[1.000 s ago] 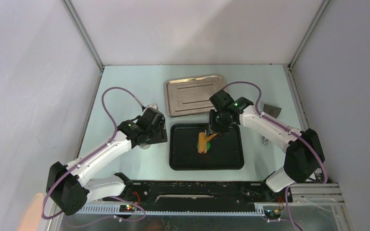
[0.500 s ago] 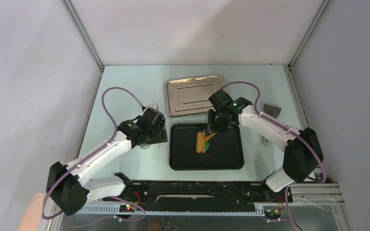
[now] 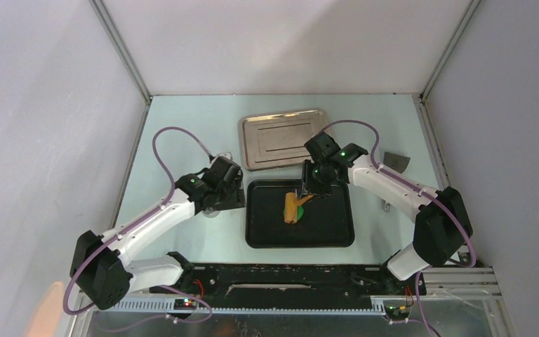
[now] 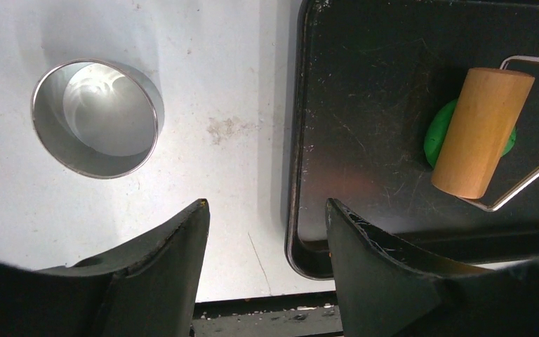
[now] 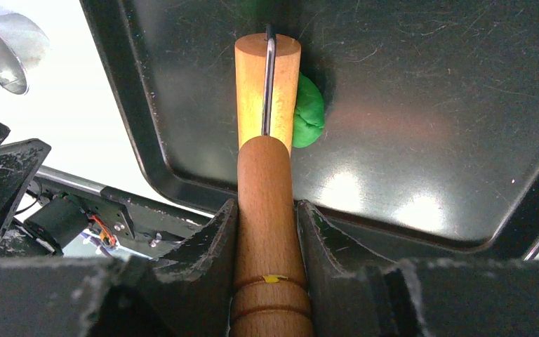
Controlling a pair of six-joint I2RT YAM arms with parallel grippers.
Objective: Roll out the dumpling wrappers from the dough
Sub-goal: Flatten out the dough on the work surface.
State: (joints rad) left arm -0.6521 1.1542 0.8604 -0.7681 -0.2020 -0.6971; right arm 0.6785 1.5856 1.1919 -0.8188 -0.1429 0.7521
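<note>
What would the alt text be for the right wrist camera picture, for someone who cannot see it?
The right end effector grips a wooden roller by its handle; the roller's head lies on a green dough lump in a black tray. A shiny metal ring sits outside the tray, upper left.

The left end effector (image 4: 267,210) has its fingers apart, holding nothing. Ahead on its left, a shiny ring (image 4: 102,84) sits on the bench (image 4: 210,84). Ahead on its right, a wooden roller (image 4: 482,131) lies on the green dough (image 4: 436,133) in a black tray (image 4: 365,105).
</note>
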